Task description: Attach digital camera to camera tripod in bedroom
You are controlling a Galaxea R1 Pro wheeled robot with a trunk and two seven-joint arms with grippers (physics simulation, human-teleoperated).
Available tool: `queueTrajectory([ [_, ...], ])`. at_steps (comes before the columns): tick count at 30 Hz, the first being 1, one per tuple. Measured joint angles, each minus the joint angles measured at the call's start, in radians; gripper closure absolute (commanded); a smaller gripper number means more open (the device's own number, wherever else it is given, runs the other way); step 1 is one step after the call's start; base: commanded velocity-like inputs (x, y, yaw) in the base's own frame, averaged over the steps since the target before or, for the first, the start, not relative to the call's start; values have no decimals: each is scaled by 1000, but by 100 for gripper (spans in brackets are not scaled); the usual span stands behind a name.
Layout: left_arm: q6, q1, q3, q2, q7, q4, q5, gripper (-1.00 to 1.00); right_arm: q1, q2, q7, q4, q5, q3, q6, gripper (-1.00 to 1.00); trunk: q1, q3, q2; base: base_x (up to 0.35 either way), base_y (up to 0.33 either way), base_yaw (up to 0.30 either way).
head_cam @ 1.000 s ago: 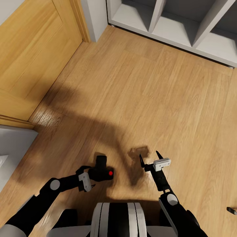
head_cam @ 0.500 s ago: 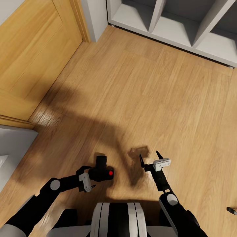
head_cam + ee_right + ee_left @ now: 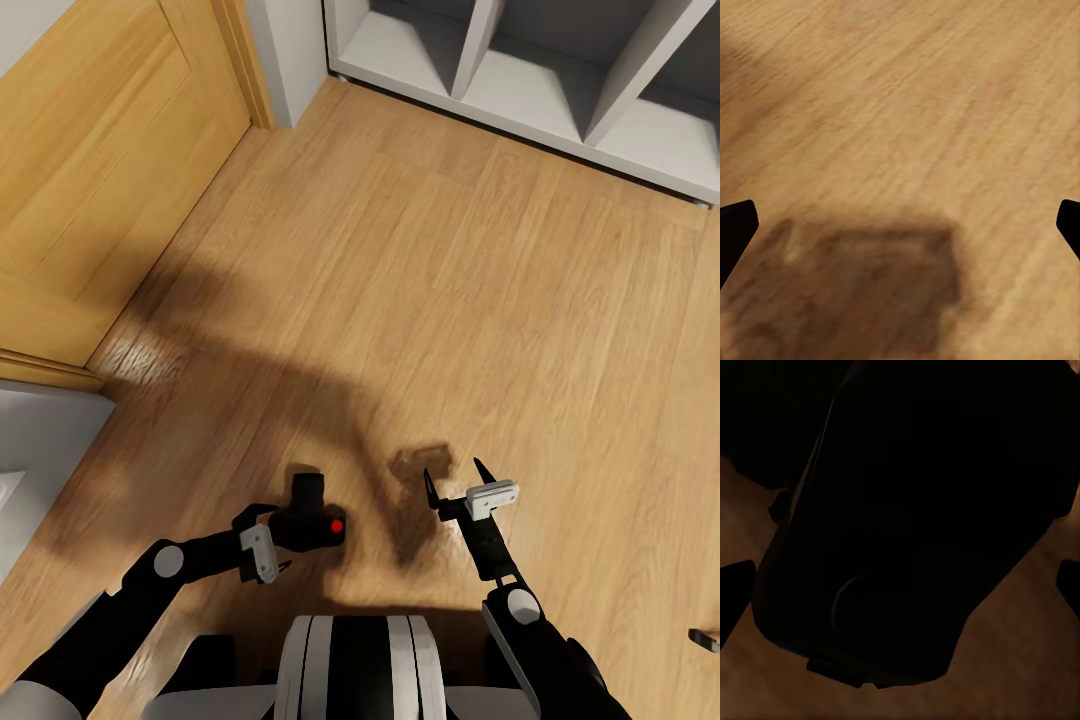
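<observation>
- The digital camera is resting on the wood floor between the left gripper's open fingers, just ahead of the robot's trunk. Its red button faces upward and its short lens points away from the trunk, toward the white cube shelf.
- In the left wrist view the camera body is seen as a dark mass between the 2 fingertips, with the jaws still open around it.
- An upright carry would presumably be chosen so that the underside of the camera stays free to be set on a tripod head.
- The right gripper is held just beside the camera, on the far side from the wooden door, with its 2 fingers spread and nothing between them. In the right wrist view, bare floor and a shadow are seen between the tips.
- That arm is probably kept empty and parked forward, ready to steady the camera when it is mounted.
- The door stands well apart from the camera, and the shelf stands farther still beyond it.
- No tripod can be identified with confidence; a small dark object lies at the far right edge of the head view, too small to tell.
- The step in hand is judged to be grasping: the camera is not yet secured, and the mounting is not yet begun.
</observation>
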State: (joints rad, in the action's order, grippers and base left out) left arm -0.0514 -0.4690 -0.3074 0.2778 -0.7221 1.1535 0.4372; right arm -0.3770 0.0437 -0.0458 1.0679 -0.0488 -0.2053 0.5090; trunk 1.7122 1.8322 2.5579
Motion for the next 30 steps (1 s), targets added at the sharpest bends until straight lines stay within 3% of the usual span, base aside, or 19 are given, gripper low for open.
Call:
queueTrajectory([
  [30, 0, -5, 2, -5, 6, -4, 0, -100, 0, 0, 0, 0, 0, 0, 0, -100, 0, 0, 0, 0, 0, 0],
])
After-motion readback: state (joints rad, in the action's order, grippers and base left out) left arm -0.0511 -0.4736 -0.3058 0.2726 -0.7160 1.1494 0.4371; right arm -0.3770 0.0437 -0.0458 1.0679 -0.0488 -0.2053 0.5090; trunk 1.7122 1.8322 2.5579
